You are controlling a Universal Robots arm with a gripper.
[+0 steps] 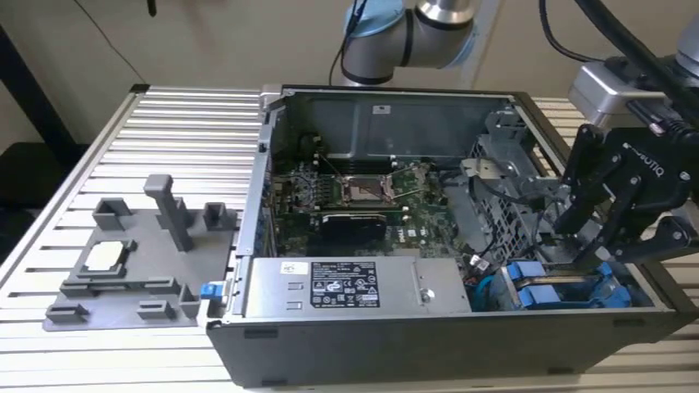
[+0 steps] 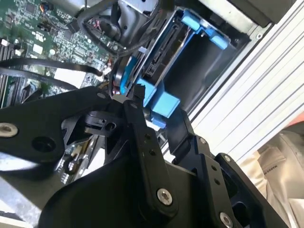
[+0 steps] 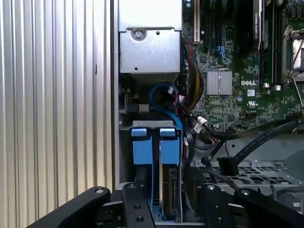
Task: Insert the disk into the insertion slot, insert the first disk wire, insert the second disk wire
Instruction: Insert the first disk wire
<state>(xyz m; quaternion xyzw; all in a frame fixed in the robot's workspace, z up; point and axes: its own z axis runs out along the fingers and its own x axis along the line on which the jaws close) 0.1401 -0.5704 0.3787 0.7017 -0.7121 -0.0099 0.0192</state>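
Observation:
The disk [image 3: 169, 186] stands on edge in the drive bay at the case's corner, its blue carrier frame [image 1: 611, 288] reaching down into the insertion slot [image 3: 156, 124]. In the second wrist view the black fingers [image 2: 137, 111] stand apart above the carrier's blue end block [image 2: 164, 105]. My gripper [image 1: 598, 250] [image 2: 159, 114] [image 3: 171, 211] is partly open. A second blue-ended carrier [image 3: 142, 147] sits right beside the disk. Two black flat wires [image 3: 266, 133] run over the motherboard's edge; one ends in a loose black plug [image 3: 228, 165] next to the bay.
The open computer case [image 1: 262, 246] lies on a slatted metal table [image 1: 175, 123]. Inside are the motherboard [image 1: 361, 196], a metal power supply box [image 1: 349, 286] and a blue cable loop [image 3: 159, 92]. A grey fixture plate [image 1: 131, 262] sits toward the exterior view's left.

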